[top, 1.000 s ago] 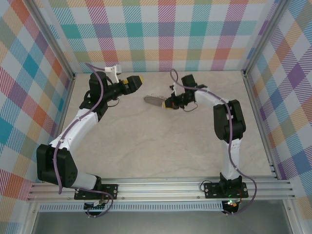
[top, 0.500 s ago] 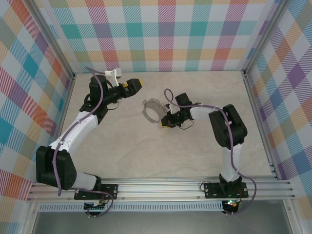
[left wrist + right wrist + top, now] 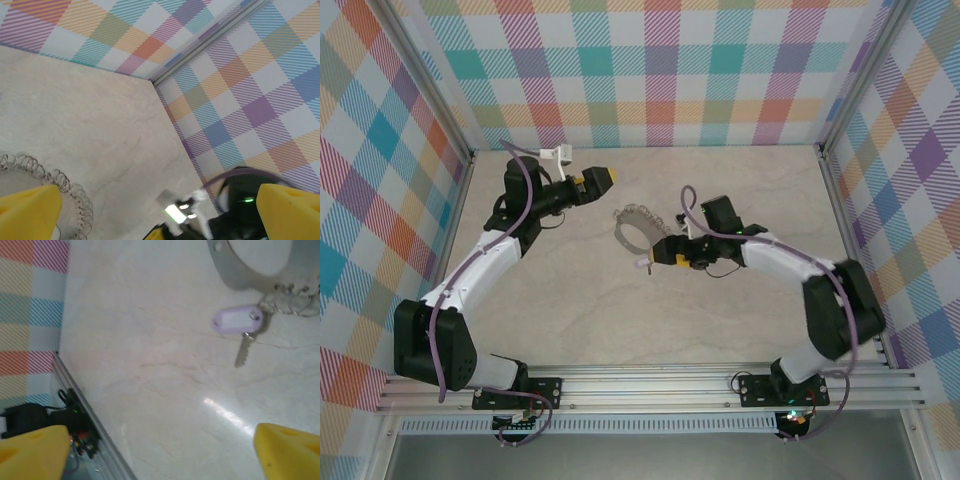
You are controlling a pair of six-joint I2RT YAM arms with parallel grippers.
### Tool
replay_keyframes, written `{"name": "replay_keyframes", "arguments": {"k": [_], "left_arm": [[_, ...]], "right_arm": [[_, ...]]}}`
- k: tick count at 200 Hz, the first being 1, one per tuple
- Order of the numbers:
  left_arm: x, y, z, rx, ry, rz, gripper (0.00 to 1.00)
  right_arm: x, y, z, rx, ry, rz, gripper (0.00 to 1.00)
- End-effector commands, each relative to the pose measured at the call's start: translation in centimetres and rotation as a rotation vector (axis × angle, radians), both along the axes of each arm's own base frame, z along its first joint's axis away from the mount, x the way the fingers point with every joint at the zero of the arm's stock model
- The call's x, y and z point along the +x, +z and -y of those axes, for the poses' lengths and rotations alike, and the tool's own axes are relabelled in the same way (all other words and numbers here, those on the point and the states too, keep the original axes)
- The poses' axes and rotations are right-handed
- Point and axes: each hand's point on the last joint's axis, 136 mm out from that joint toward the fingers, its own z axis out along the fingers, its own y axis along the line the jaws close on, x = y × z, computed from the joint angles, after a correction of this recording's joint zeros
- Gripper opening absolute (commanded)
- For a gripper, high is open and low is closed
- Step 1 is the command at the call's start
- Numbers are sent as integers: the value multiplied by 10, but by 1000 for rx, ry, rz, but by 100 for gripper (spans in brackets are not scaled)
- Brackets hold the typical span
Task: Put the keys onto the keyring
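Though the scalloped grey keyring [image 3: 235, 280] runs off-frame, the lilac-tagged key [image 3: 238, 321] at its coils shows whole — blurred; left gripper [image 3: 160, 212] and right gripper [image 3: 160, 455] gape empty.

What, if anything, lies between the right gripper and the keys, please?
Nothing visible does. In the right wrist view, bare table is all that separates the open right gripper from the keys, which lie at the edge of the keyring.

We find the grey keyring [image 3: 235, 272] lying flat at upper right, the lilac-tagged keys [image 3: 237, 320] flat at its lower edge.
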Motion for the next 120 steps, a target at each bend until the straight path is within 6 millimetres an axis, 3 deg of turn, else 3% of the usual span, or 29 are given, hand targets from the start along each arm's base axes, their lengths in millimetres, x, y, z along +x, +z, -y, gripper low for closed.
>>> {"name": "replay_keyframes", "arguments": {"k": [1,34,72,97,120], "left_arm": [[-20,17,-4,17,-25,67,100],[-38,21,-28,112,93,127,100],[-48,20,-101,339,471,295,100],[-54,3,-144,488,679,317,100],[-55,-25,-171,606,781,275,100]], "right_arm": [[-4,26,24,-23,-54,58,100],[14,70,69,-125,-231,236,100],[50,100,146,-365,-578,479,100],[71,100,202,-538,-852,641,100],[84,86,228,-597,-953,719,100]]}}
